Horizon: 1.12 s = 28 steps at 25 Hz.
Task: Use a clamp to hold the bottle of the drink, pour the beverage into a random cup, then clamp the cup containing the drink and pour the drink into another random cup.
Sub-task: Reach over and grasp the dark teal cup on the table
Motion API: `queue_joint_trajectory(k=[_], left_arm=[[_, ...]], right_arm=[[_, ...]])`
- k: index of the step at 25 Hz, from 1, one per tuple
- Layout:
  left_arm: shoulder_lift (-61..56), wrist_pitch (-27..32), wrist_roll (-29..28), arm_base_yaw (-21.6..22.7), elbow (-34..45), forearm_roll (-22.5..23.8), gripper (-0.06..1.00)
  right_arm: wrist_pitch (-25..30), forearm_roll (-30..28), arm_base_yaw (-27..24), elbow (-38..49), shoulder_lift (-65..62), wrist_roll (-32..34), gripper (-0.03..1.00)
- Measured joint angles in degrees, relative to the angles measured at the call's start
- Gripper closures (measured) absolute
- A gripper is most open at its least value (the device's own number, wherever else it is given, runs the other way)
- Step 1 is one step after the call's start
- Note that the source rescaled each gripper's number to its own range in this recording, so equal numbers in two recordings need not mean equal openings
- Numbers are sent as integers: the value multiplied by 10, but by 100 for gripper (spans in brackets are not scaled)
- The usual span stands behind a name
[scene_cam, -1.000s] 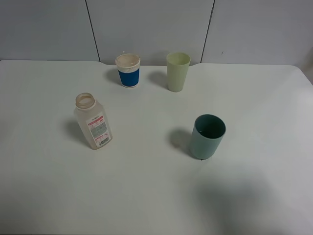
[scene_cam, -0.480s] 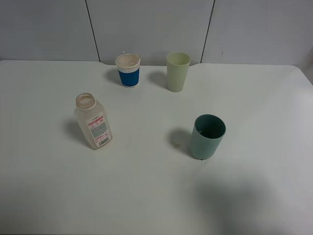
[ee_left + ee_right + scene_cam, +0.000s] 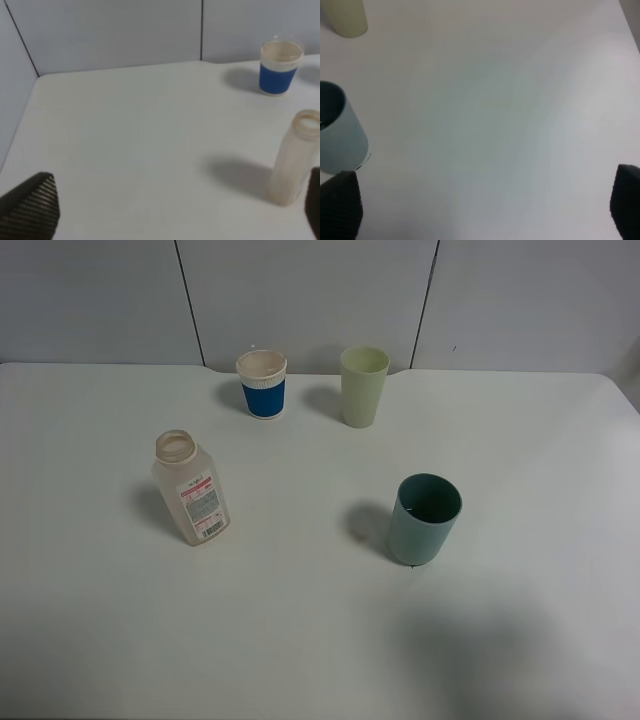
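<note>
Change: nothing on the table has moved since the earlier frame.
Left gripper (image 3: 172, 210): wide apart, empty; bottle (image 3: 190, 490) upright nearby, on the table's (image 3: 300, 640) left.
Right gripper (image 3: 482, 205): wide apart, empty, near teal cup (image 3: 424, 518).
Risk: uncapped bottle may tip under an off-centre squeeze.
Contents: no brown liquid evident in bottle; teal cup's inside unclear.

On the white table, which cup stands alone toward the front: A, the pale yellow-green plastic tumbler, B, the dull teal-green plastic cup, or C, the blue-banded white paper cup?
B: the dull teal-green plastic cup stands forward, while the blue-banded white paper cup and the pale yellow-green plastic tumbler sit side by side at the back.
</note>
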Motion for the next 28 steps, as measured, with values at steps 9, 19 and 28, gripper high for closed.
queue_joint_trajectory(k=[9,19,28], left_arm=[[-27,18,-2,0,102,-25,-6],[-27,9,-11,0,119,-26,-6],[-27,9,-13,0,119,-26,-6]], right_arm=[[0,0,0,0,0,0,-3],[0,0,0,0,0,0,-3],[0,0,0,0,0,0,-3]])
